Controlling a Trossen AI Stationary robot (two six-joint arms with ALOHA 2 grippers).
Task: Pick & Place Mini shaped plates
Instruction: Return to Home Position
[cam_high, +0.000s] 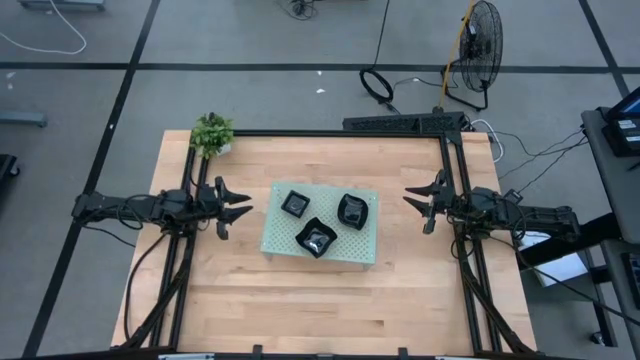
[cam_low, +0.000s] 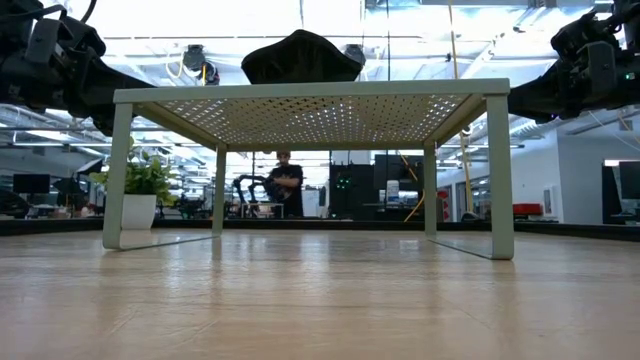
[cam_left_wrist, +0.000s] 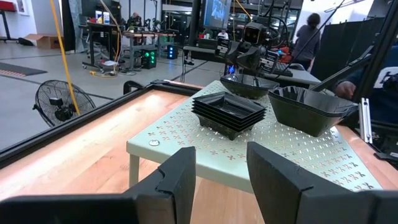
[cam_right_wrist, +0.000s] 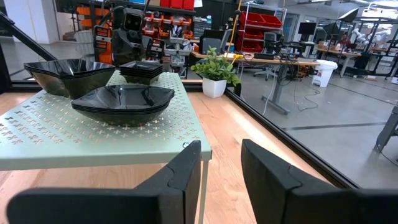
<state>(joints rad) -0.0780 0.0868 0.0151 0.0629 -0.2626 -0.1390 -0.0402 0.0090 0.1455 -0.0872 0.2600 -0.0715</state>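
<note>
Three stacks of glossy black mini plates sit on a pale green perforated stand in mid-table: a small square stack, a wavy-edged square stack and a leaf-like oval stack. My left gripper hovers open to the left of the stand, fingers pointing at it. My right gripper hovers open to the stand's right, also facing it. Neither touches anything.
A small potted plant stands at the table's far left corner. Black frame rails run along the table's far and side edges. Bare wood lies in front of the stand. A person shows in the room beyond.
</note>
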